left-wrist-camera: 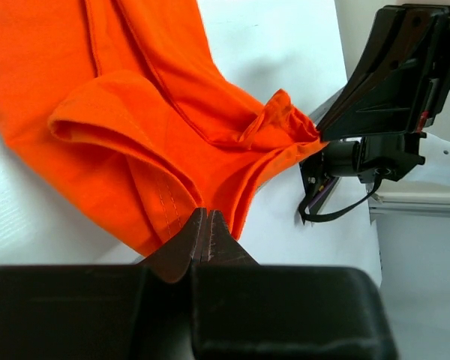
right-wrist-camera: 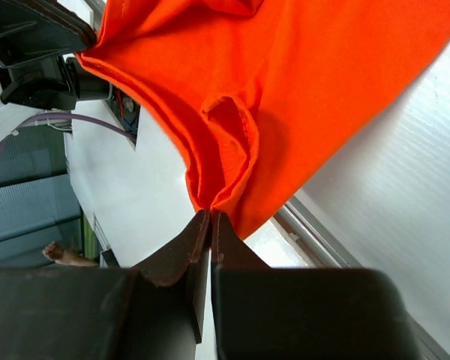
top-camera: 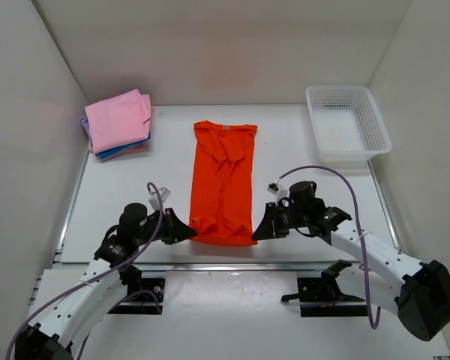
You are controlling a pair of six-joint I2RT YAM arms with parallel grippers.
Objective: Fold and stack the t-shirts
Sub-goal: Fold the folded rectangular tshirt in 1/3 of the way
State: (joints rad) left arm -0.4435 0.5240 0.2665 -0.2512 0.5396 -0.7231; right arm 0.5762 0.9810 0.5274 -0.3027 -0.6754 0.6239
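The orange t-shirt (top-camera: pixel 223 180) lies lengthwise in the middle of the table, sides folded in, collar at the far end. My left gripper (top-camera: pixel 189 232) is shut on its near left hem corner, seen in the left wrist view (left-wrist-camera: pixel 204 214) with the orange cloth (left-wrist-camera: pixel 150 127) bunched ahead of it. My right gripper (top-camera: pixel 256 232) is shut on the near right hem corner, seen in the right wrist view (right-wrist-camera: pixel 210 214) with the cloth (right-wrist-camera: pixel 285 82) stretching away. A stack of folded shirts (top-camera: pixel 118 122), pink on top with blue and purple edges below, sits at the far left.
A white mesh basket (top-camera: pixel 347 124) stands at the far right of the table. The table's near edge rail (top-camera: pixel 225 264) runs just below the shirt's hem. White walls close in the left, right and far sides.
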